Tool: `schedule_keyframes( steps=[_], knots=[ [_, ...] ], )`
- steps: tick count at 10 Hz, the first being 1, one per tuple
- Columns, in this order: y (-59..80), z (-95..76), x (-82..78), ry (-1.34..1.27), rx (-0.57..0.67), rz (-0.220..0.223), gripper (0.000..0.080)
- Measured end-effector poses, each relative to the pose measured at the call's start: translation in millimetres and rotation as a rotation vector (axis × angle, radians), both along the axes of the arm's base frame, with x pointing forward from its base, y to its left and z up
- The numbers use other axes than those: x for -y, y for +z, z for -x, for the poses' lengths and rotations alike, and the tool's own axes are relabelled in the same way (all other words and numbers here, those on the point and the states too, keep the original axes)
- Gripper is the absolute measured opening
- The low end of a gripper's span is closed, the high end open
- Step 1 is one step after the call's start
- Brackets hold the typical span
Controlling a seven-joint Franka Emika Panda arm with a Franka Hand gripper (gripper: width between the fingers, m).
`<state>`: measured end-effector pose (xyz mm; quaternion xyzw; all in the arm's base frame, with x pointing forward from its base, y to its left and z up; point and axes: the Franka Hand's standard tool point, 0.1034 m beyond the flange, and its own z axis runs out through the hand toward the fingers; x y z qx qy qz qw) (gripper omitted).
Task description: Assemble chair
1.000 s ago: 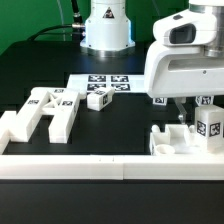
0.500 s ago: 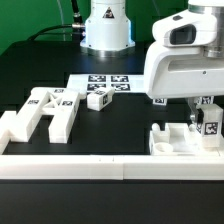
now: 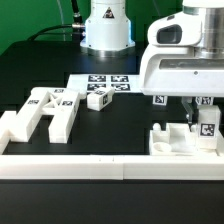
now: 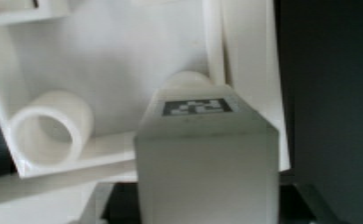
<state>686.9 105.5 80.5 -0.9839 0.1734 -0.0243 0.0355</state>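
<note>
**Entry:** tagged bar (image 3: 207,124), chair part.
**Nearest, below the fingers (image 3: 192,110):** white panel with round socket (image 3: 168,141) on the counter (image 3: 120,125). The bar's lower end meets it (contact itself hidden).
**Between the fingers:** the bar, upright, long axis vertical, tag facing the exterior camera.
**Change:** the fingers, wide a second ago, are now clenched on the bar. Grasp judged secured, so lifting or seating can follow.
**Farther, well aside of the fingers:** small tagged block (image 3: 97,99), loose.

- A robotics lab: a white robot arm (image 3: 105,28) stands on a black table (image 3: 130,122).
- A marker board (image 3: 108,82) and tagged plastic parts (image 3: 45,110) lie behind a low white wall (image 3: 100,168).
</note>
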Motion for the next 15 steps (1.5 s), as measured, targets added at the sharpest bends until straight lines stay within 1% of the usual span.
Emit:
schedule_keyframes(
  steps=[1, 4, 6, 10, 13, 15],
  knots=[
    [-0.3, 0.9, -3.0, -0.095, -0.007, 0.000, 0.0291],
    [-1.0, 0.4, -0.1, -0.411, -0.022, -0.025, 0.0291],
    [-0.7, 1.1, -0.5, -0.620, -0.039, -0.030, 0.0291],
    [-0.9, 1.4, -0.8, -0.932, -0.058, -0.049, 0.0291],
    [-1.0, 1.3, -0.4, -1.067, -0.067, -0.059, 0.0291],
    [-1.1, 1.3, -0.5, -1.070, -0.067, -0.059, 0.0297]
  ],
)
